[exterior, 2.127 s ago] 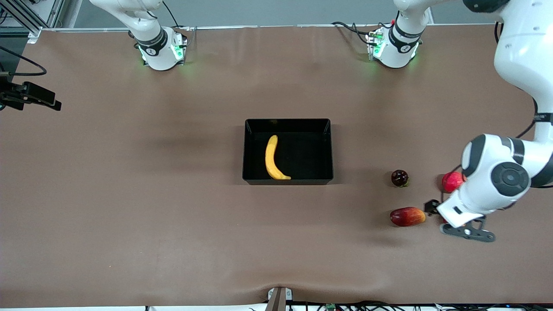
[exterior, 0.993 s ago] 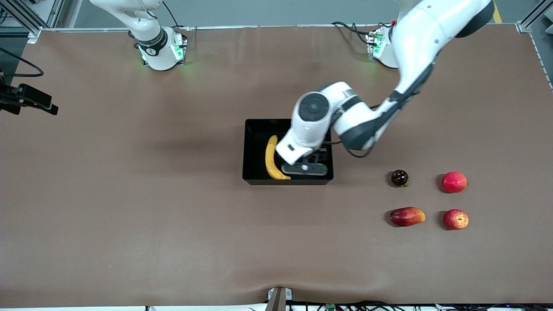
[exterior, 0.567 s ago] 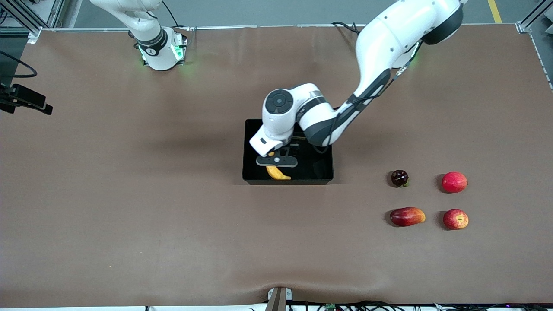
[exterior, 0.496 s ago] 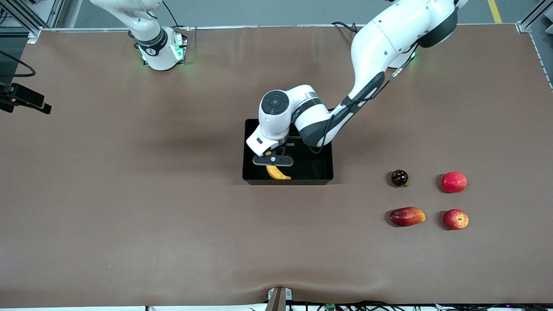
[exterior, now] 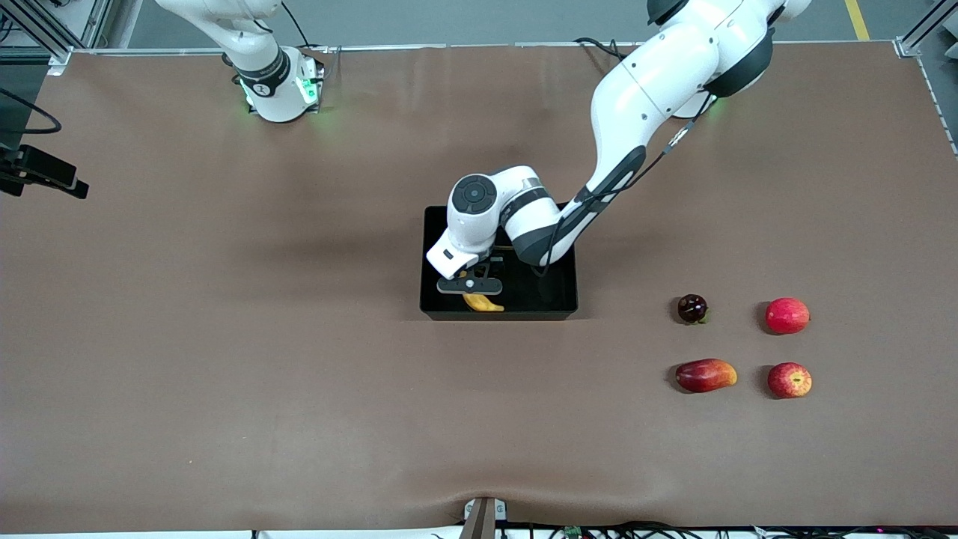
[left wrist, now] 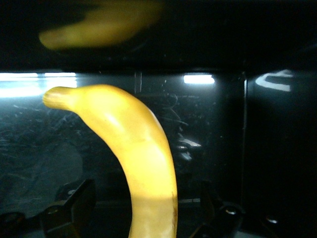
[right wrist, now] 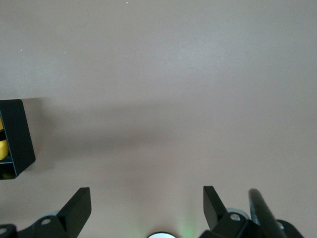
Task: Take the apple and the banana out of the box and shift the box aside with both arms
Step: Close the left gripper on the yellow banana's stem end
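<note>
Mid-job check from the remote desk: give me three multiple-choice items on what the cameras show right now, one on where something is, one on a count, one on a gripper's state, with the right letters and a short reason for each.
1. Where is the banana?
A. in the black bin
B. on the bare table beside the mango
C. under the right arm's base

2. How many fruits lie on the table outside the bin?
A. two
B. four
C. six

3. How does the left gripper stand?
A. shut, up over the table
B. open, down in the bin, a finger on either side of the banana
C. out of every view

Answers:
1 A: the front view shows its yellow tip inside the bin's walls.
2 B: dark round fruit, pinkish-red fruit, mango and streaked apple.
3 B: the left wrist view shows both fingers apart from the banana's sides.
</note>
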